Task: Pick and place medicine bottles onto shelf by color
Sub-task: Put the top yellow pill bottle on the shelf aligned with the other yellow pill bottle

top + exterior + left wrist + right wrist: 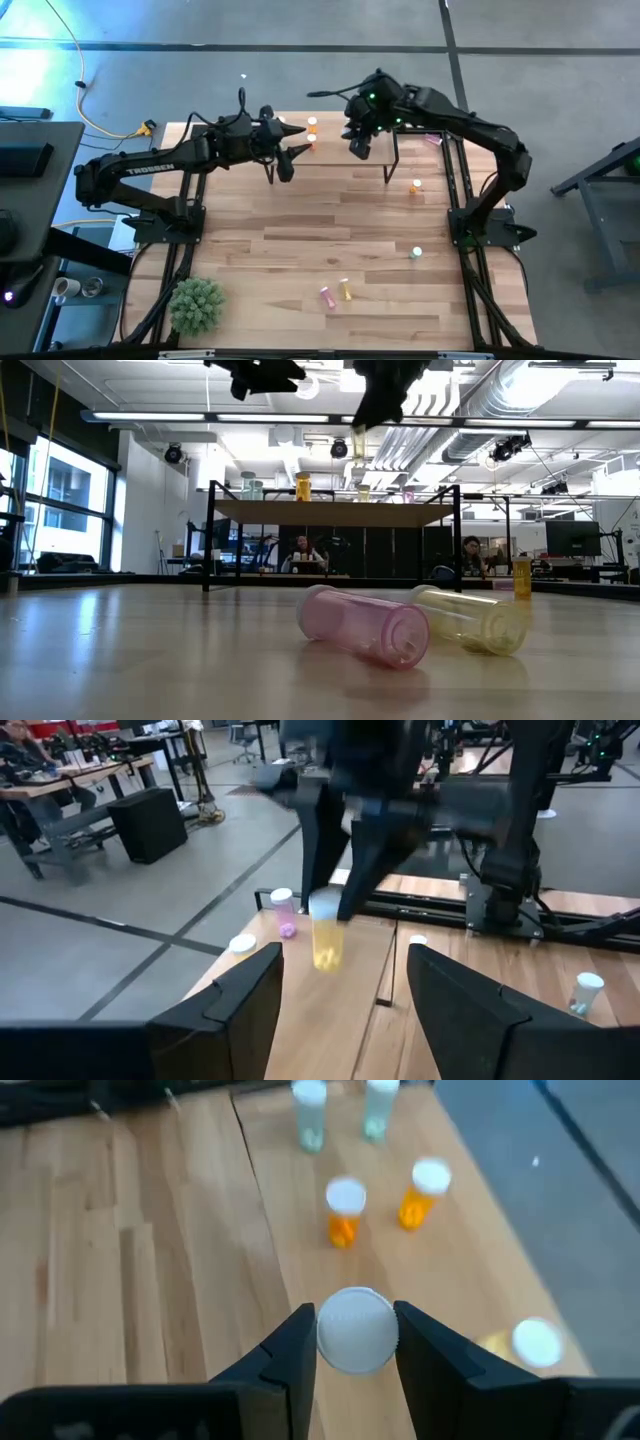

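Over the far edge of the pale wooden tabletop [300, 250], in the high view, both dark arms met above the small light-wood shelf on thin black legs [400, 150], the right gripper [360, 148] hanging over it, probably to set a bottle among its colour-mates, while the left gripper [285, 160] waited just beside with nothing in it; the bottles already on the shelf were largely hidden under the arms, and loose white-capped bottles lay scattered well apart nearer the front. In the low view a translucent pink cylindrical bottle [365, 625] and a yellow one [472, 620] lay on their sides close together, not yet sorted, and the grippers were cut off at the upper edge, though a yellow bottle seemed to hang under one. In the left wrist view the left fingers [245, 1000] stood wide and empty, facing the right gripper, which pinched a translucent yellow bottle with a white cap [326, 935] upright just above the shelf; motion smeared the arm's outline. In the right wrist view the fingers clamped the white cap, hiding the body below; two orange bottles [345, 1215] and two greenish ones [310, 1110] stood beyond, grouped by colour, and a pale cap at the edge was too smeared to name.
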`<state>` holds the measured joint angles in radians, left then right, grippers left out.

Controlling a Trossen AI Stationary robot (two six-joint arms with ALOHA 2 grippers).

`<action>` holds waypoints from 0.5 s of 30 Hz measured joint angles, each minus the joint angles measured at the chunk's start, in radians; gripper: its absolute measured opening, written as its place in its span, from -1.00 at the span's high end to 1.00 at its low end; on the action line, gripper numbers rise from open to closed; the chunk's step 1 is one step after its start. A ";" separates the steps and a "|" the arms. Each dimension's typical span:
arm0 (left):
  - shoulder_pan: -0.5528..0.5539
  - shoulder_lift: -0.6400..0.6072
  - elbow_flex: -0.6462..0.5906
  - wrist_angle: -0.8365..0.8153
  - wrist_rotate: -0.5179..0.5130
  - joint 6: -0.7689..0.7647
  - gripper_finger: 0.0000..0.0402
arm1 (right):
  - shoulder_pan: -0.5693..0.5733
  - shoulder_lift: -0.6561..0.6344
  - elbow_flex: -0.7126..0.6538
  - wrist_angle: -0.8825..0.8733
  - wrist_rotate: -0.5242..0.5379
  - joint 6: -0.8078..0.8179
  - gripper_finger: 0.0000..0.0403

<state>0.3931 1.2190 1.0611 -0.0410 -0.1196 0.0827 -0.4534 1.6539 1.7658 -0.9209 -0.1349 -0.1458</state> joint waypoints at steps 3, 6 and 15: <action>0.000 0.000 0.000 -0.001 0.000 0.000 -0.01 | -0.009 -0.003 -0.070 0.052 -0.002 0.012 0.48; 0.000 0.000 0.000 -0.017 0.000 0.000 -0.01 | -0.019 -0.026 -0.145 0.114 -0.008 0.030 0.48; 0.000 0.001 0.000 -0.045 -0.024 -0.001 0.00 | -0.041 -0.091 -0.324 0.304 0.006 0.086 0.48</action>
<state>0.3931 1.2198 1.0611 -0.0860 -0.1436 0.0822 -0.4940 1.5626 1.4415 -0.6171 -0.1291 -0.0598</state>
